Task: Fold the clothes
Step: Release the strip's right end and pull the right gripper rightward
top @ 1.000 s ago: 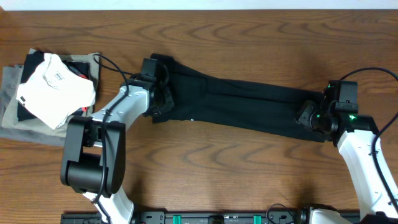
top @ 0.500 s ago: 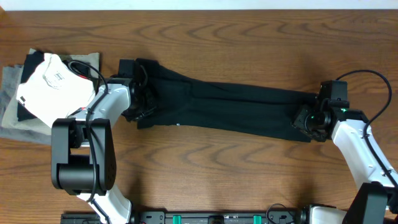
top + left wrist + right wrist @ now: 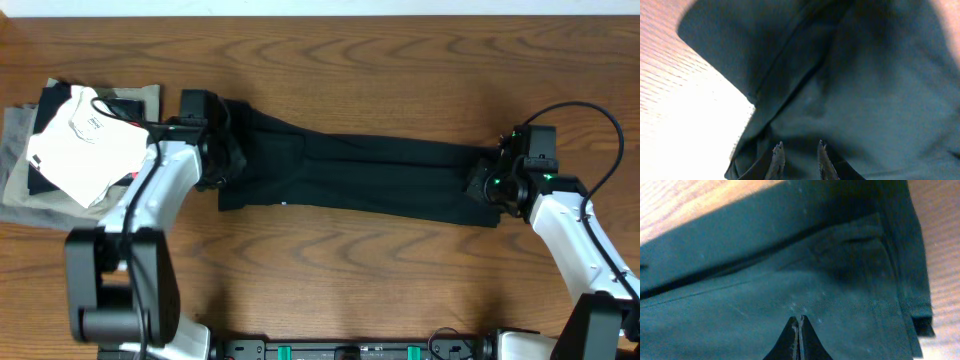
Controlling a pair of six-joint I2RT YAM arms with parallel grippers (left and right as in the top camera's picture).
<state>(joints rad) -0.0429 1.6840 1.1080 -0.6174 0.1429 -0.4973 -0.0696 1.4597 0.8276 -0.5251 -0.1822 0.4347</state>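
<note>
Across the middle of the overhead frame the black trousers [image 3: 370, 175] are stretched out long, one end at centre-left and the other at centre-right, flat on the wooden table [image 3: 350, 60]. What changed over the last second: the whole garment slid toward the left of the frame with both arms, and it went from a noticeable diagonal to lying nearly level and looking tauter. The left gripper [image 3: 215, 150] now sits close to the messy pile with the white top [image 3: 85, 140] at upper left. Its fingers are only narrowly apart in the wrist view, with bunched dark cloth beneath them, so I read that as an empty gripper above the thick end. The right gripper [image 3: 490, 183] has its fingers pressed together, empty, above the fabric at the far end. To me this looks like straightening, not folding yet. No crease across the length is made, so the actual fold is all still to do.
</note>
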